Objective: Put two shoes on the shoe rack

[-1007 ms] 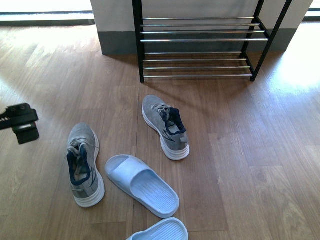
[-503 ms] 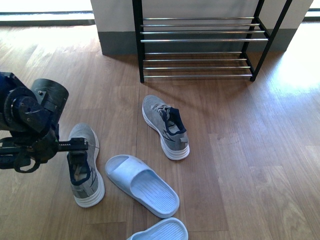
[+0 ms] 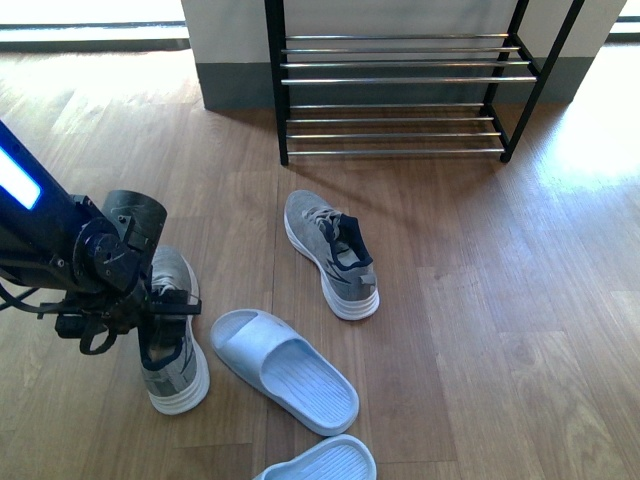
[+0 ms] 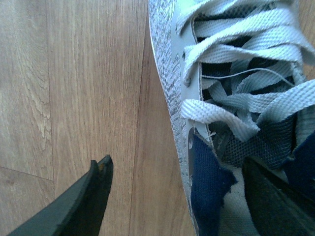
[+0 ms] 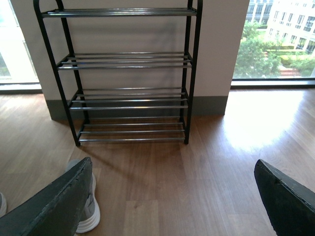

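Left end effector (image 3: 168, 308): dark two-finger unit, jaws spread wide and holding nothing. In the left wrist view it (image 4: 175, 161) straddles the collar wall of the first grey knit sneaker (image 4: 236, 98), one finger (image 4: 93, 196) over bare floor beside the shoe, the other over the navy-lined opening.

Right end effector (image 5: 173, 162): jaws wide apart, empty, held above the floor and facing the rack; not in the front view.

First grey knit sneaker (image 3: 180, 372): thick white sole, navy tongue, upright on the wood-plank floor (image 3: 480, 300), well apart from the rack.

Second grey knit sneaker (image 3: 333, 255): same make, upright on the floor, nearer the rack but short of it, untouched.

Black metal shoe rack with chrome rods (image 3: 400, 80): stands against the wall; no shoe on the tiers that show.

Pale blue foam slide sandal (image 3: 285, 372): just beside the first sneaker; a second one (image 3: 320, 462) at the near edge.

Step in hand, by judgement: taking hold of the first sneaker; neither shoe is placed. The next move appears to call for closing the jaws on the collar wall, then lifting clear of the sandal before carrying toward a tier.
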Tool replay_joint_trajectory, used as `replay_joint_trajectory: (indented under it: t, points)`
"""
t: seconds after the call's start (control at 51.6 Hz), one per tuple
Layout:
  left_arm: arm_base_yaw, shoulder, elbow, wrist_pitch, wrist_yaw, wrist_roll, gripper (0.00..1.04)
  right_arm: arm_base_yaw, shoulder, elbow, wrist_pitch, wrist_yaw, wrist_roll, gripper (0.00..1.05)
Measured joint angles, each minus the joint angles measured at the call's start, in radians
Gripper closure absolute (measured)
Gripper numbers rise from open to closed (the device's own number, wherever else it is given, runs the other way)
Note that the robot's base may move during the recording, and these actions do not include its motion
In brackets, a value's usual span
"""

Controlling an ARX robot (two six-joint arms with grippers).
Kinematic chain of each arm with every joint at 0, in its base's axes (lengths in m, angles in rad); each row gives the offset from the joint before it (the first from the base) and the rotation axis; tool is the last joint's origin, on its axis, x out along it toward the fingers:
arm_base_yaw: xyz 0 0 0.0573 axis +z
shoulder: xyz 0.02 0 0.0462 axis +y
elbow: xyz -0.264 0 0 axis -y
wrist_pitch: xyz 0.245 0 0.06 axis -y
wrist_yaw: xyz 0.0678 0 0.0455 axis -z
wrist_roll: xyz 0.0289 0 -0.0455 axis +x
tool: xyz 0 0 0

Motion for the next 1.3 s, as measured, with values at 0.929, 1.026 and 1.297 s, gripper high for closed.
replay_joint_trajectory:
  t: [0.929,1.026,1.297]
  points:
    - [0.002,-0.192,-0.235,0.187,0.058,-0.053,1.03,0.0,0.0,0.0,0.0,0.0,0.0,0.09]
    - [0.013,-0.526,-0.462,0.143,0.037,-0.059,1.03,0.0,0.0,0.0,0.0,0.001,0.0,0.09]
    - [0.024,-1.319,-0.776,0.046,-0.098,-0.027,1.03,0.0,0.0,0.0,0.0,0.0,0.0,0.09]
